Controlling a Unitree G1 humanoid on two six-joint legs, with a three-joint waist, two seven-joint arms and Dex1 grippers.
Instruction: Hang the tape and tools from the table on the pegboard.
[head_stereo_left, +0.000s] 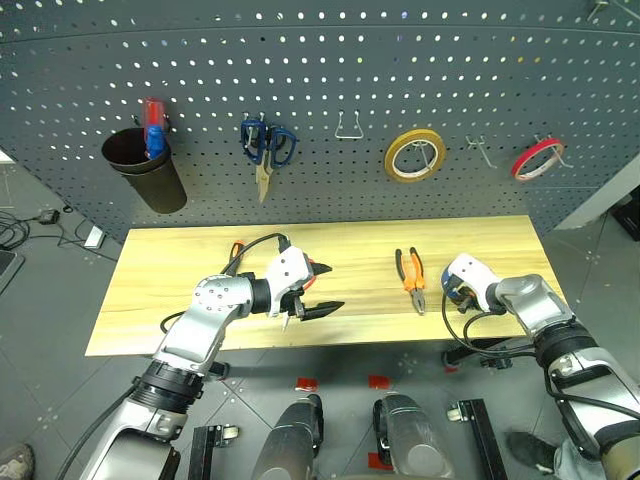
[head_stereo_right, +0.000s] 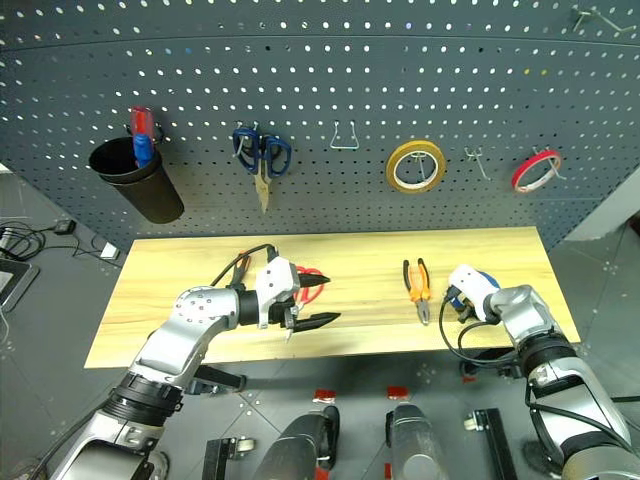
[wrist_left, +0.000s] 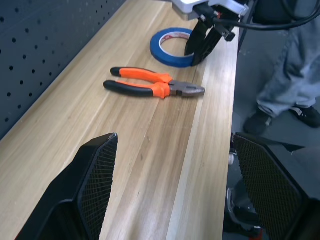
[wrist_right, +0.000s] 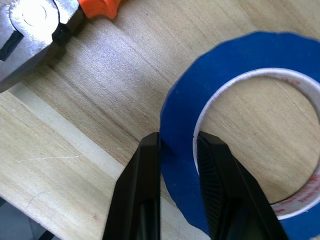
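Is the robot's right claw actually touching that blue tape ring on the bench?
Touching: the right wrist view shows the right gripper with its fingers clamped across the blue tape's wall.

Head stereo pair set high, aimed forward and down: table (head_stereo_left: 180, 270) and pegboard (head_stereo_left: 330, 60) shared. Left wrist view set low over table, aimed rightward at pliers (wrist_left: 152, 87) and tape (wrist_left: 172, 46). Right wrist view held close above tape.
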